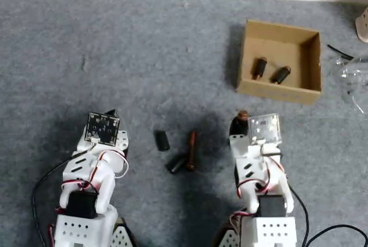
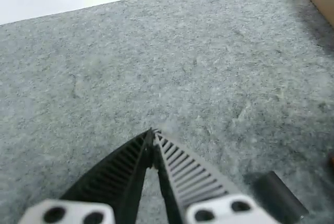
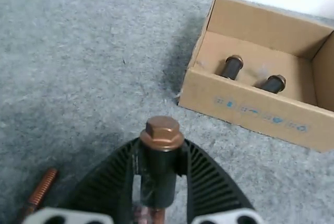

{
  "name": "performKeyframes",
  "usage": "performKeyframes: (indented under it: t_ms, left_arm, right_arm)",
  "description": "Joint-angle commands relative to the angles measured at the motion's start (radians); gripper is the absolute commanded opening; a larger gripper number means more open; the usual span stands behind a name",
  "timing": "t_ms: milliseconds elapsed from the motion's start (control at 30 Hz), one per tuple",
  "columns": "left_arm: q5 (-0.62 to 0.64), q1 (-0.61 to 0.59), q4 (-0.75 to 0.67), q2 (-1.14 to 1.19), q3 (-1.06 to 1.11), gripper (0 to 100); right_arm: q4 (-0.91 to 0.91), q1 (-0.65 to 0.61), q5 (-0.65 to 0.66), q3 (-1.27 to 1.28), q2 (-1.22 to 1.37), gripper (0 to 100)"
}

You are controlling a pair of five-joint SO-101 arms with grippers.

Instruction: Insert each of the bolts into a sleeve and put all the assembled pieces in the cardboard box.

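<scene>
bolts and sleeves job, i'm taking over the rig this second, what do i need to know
Left gripper: shut, empty, low over the grey mat.
Right gripper: shut on an assembled piece, bolt head up, short of the cardboard box.
Done: two finished pieces lie in the box.
Left: box the held piece. Between the arms lie a loose sleeve, a second sleeve and one bare bolt beside it. Assemble and box those.

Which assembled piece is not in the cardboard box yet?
The assembled piece clamped in the right gripper; the other two lie inside the cardboard box.
</scene>
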Motion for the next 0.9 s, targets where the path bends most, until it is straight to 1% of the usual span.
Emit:
performKeyframes:
  t_ms: [0,267,433,533,667,867]
  left_arm:
    - [-0.002,-0.012,-0.012,-0.007,-0.013,1]
    - [-0.003,-0.015,-0.012,-0.007,-0.012,1]
    - [-0.003,-0.015,-0.012,-0.007,-0.012,1]
    - [-0.003,-0.013,-0.012,-0.007,-0.01,1]
    - [-0.003,-0.012,-0.012,-0.007,-0.01,1]
    - [-0.003,-0.01,-0.012,-0.007,-0.01,1]
  right_arm:
    - [-0.082,0.012,-0.017,-0.22,0.234,0.5]
    - [-0.081,0.036,-0.032,-0.762,0.895,0.5]
    - [-0.077,0.117,-0.192,-1.066,1.239,0.5]
    - [-0.065,0.143,-0.236,-1.21,1.403,0.5]
    - [0.053,0.154,-0.287,-1.408,1.577,0.5]
    - [0.193,0.197,-0.488,-1.63,1.758,0.5]
